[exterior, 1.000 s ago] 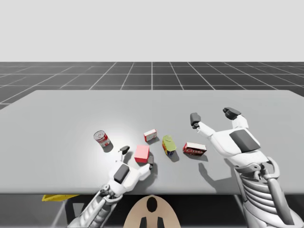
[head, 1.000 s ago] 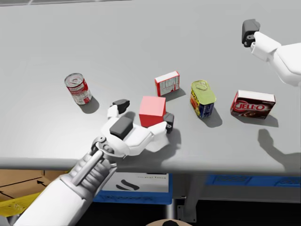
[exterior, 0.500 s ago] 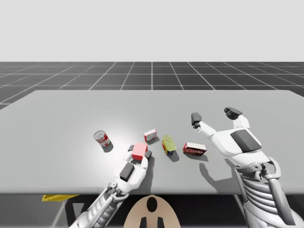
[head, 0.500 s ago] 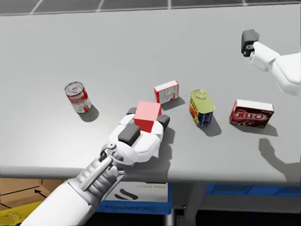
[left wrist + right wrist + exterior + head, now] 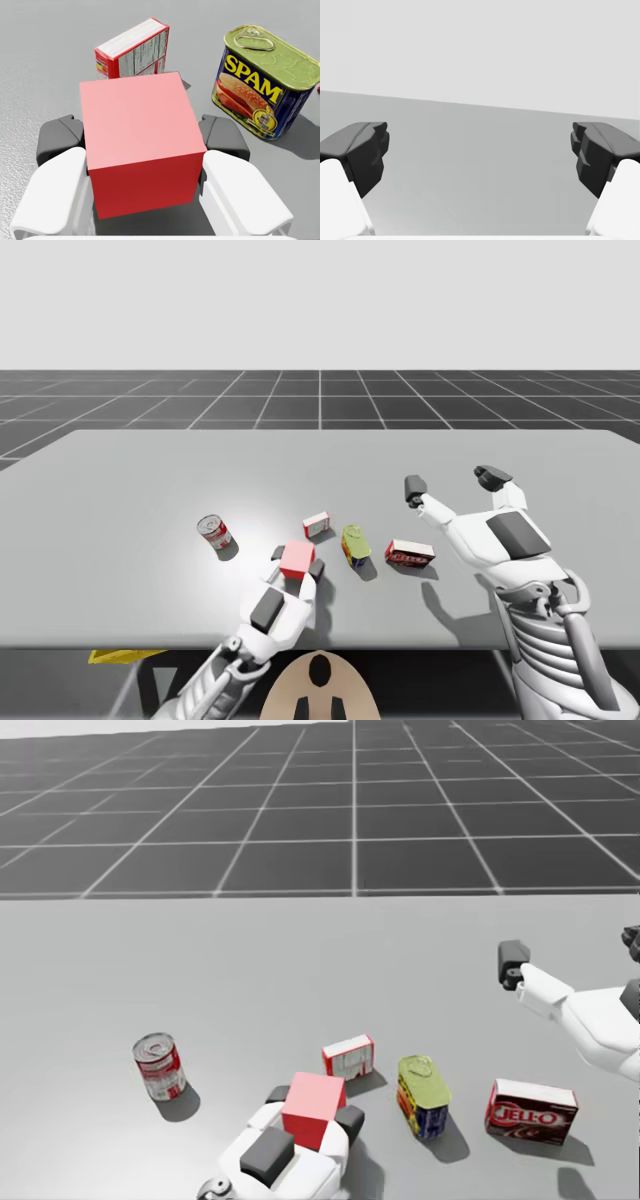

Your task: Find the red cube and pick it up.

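Red cube [image 5: 136, 125] btwn left gripper [image 5: 141, 141] fingers — clamped both sides.

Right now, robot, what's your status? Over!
Left gripper shut on red cube. Right gripper open, off to the side. Red-and-white box, green-topped can close beyond cube.

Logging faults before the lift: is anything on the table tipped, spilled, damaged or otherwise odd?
Nothing stands out. The red cube sits square between the fingers of my left gripper; the red-and-white round can, small red-and-white box, green-lidded blue tin and dark red box rest intact on the grey table. No spill.
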### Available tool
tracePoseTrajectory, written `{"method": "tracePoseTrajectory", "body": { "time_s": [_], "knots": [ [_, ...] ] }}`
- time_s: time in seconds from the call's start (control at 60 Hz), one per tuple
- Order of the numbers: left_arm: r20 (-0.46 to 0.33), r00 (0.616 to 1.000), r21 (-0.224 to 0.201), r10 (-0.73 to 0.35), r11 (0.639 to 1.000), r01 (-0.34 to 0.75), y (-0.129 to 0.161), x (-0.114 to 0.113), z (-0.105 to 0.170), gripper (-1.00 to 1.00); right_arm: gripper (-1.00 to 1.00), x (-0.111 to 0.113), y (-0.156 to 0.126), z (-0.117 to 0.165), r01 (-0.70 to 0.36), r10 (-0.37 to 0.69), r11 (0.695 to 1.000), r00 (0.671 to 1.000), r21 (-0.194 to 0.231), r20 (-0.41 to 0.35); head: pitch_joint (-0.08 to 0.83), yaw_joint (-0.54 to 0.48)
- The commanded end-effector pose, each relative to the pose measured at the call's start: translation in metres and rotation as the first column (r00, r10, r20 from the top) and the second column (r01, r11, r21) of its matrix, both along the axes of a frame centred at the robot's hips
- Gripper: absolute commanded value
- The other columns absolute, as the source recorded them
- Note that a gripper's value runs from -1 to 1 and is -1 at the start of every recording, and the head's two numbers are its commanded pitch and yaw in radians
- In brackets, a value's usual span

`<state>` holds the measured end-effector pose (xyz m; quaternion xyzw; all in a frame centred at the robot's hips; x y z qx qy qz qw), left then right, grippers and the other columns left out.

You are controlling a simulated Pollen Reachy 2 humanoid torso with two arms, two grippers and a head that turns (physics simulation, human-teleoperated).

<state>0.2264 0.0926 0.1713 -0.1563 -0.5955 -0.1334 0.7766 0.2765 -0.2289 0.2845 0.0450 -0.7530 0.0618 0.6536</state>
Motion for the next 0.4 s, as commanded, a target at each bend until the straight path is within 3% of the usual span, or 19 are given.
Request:
{"method": "tracePoseTrajectory", "body": {
  "time_s": [0.017,0.283,0.4],
  "knots": [
    [0.080,0.996,-0.050,-0.035,0.998,0.039,-0.013,-0.002,0.040,1.00,-1.00,0.000,-0.001,0.000,0.000,0.000,1.000,1.000,0.014,-0.005,0.413,0.07],
    [0.291,0.954,0.057,-0.069,0.997,0.055,0.005,-0.006,0.129,1.00,-1.00,0.002,-0.007,0.000,-0.012,0.012,0.999,1.000,0.044,-0.002,0.400,0.07],
    [0.367,0.929,0.065,-0.057,0.997,0.036,0.010,-0.002,0.161,1.00,-1.00,0.001,-0.008,0.000,-0.026,0.025,0.998,1.000,0.051,0.011,0.398,0.06]
  ]
}}
